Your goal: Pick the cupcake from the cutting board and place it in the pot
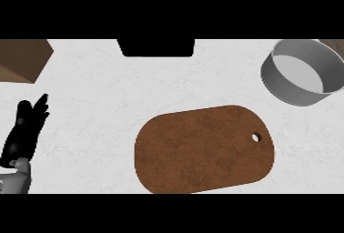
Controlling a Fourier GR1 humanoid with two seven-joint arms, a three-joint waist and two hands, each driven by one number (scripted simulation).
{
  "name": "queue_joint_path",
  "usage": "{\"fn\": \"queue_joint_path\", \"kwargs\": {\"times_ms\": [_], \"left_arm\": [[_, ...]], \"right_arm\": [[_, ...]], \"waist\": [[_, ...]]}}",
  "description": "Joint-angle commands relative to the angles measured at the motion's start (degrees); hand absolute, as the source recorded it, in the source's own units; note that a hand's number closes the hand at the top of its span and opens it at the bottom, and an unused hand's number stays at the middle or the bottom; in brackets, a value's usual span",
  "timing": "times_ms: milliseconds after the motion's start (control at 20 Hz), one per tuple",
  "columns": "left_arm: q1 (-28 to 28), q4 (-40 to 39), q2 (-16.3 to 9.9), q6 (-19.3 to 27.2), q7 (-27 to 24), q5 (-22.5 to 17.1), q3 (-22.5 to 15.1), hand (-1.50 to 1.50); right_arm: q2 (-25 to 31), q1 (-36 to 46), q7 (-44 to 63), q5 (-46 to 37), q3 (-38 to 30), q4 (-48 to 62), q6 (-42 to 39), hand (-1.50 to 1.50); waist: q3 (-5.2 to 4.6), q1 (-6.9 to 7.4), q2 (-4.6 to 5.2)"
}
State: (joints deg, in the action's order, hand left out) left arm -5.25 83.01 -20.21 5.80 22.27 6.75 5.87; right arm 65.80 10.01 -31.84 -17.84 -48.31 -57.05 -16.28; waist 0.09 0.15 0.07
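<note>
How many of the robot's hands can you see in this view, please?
1: the left hand rests open, fingers up, at the view's left edge. The right hand does not show.

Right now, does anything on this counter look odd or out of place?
One thing: the cutting board is bare, and no cupcake shows on it or anywhere in view. The pot sits upright at the far right, nothing visible inside. The left robot hand rests open at the left edge.

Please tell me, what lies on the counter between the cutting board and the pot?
Nothing lies there. In the head view, only bare white counter separates the cutting board from the pot. No cupcake shows on the board.
</note>
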Motion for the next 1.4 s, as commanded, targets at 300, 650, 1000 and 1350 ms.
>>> {"fn": "queue_joint_path", "kwargs": {"times_ms": [300, 650, 1000, 1350], "left_arm": [[-2.25, -4.01, 2.78, 1.92, -2.56, 3.35, -1.03, 0.00], [-2.36, -1.09, 0.63, -2.41, -0.98, 0.50, 0.74, 0.00], [-2.98, -4.30, 2.27, -0.32, -1.89, 2.51, 0.74, 0.00], [-0.62, -1.32, 1.33, -2.31, -2.48, 1.56, 1.38, 0.00]], "right_arm": [[1.99, 14.65, 13.52, 0.72, 14.66, -1.82, -5.56, 1.50], [-1.42, 26.53, 18.61, -3.09, 25.95, 4.01, -5.62, 1.50], [-8.09, 29.57, 17.43, -8.81, 33.70, 8.80, -4.65, 1.50], [-14.72, 36.76, 19.86, -8.51, 33.50, 22.83, -5.33, -1.50]], "waist": [[-0.17, 0.88, 0.17], [-0.12, 1.49, 0.21], [-0.11, 0.93, 0.24], [-0.05, 1.62, 0.38]]}}
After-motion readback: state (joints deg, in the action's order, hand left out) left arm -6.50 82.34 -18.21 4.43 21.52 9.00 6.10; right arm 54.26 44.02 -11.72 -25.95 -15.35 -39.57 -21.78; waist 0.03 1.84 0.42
